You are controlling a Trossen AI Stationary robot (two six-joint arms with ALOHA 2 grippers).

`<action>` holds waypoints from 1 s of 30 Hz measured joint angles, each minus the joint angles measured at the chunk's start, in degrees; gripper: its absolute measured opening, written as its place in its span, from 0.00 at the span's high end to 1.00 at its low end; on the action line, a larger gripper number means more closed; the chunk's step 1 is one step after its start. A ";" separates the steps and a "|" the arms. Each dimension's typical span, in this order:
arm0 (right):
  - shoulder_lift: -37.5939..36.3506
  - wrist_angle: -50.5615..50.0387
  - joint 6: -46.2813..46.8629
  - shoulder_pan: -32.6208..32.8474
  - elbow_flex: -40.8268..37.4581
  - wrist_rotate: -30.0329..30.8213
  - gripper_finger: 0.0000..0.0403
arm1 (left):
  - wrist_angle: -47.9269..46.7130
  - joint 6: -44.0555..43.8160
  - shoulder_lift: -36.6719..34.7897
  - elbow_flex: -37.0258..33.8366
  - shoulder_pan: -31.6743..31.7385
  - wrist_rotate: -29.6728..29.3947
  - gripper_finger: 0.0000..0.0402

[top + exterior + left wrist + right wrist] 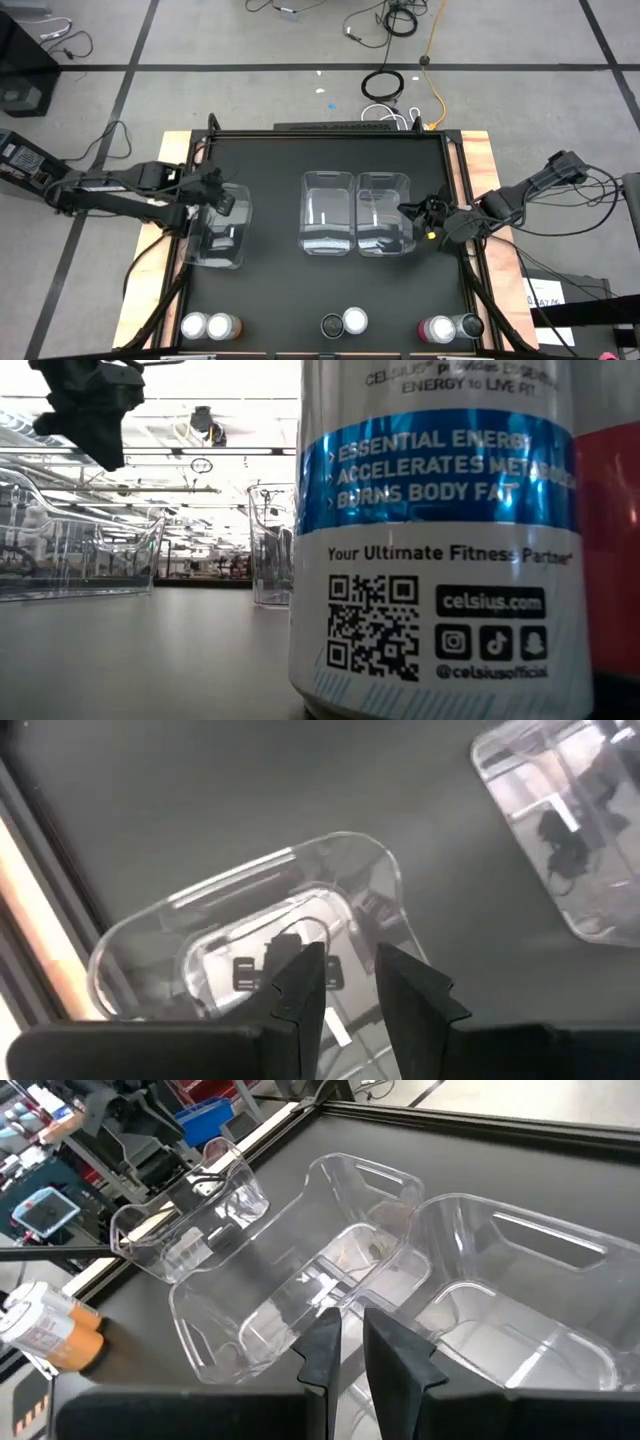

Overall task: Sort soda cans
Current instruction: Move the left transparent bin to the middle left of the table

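High view: my black table (270,150) carries three clear bins; taking the middle bin (328,212) as landmark, my left gripper (222,203) hovers over the bin (220,235) to its left, my right gripper (418,213) sits narrow at the neighbouring bin (384,212), and six soda cans (344,323) line the table's near edge.

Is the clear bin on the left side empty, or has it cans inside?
Empty: the left bin holds no cans; all six cans stand along the table's near edge.

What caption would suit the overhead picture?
Two robot arms hover over three clear bins while six soda cans wait in pairs along the table's near edge.
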 joint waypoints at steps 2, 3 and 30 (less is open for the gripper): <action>0.86 1.09 0.49 0.02 0.00 0.00 0.91 | -0.20 0.72 0.88 0.00 1.99 2.93 0.75; 1.27 1.67 0.51 0.02 0.00 -0.04 0.91 | -0.01 0.97 1.29 0.00 2.81 4.70 0.75; 5.45 3.46 -5.49 0.02 -0.01 -0.80 0.91 | 12.29 -11.57 19.26 0.02 3.59 14.15 0.75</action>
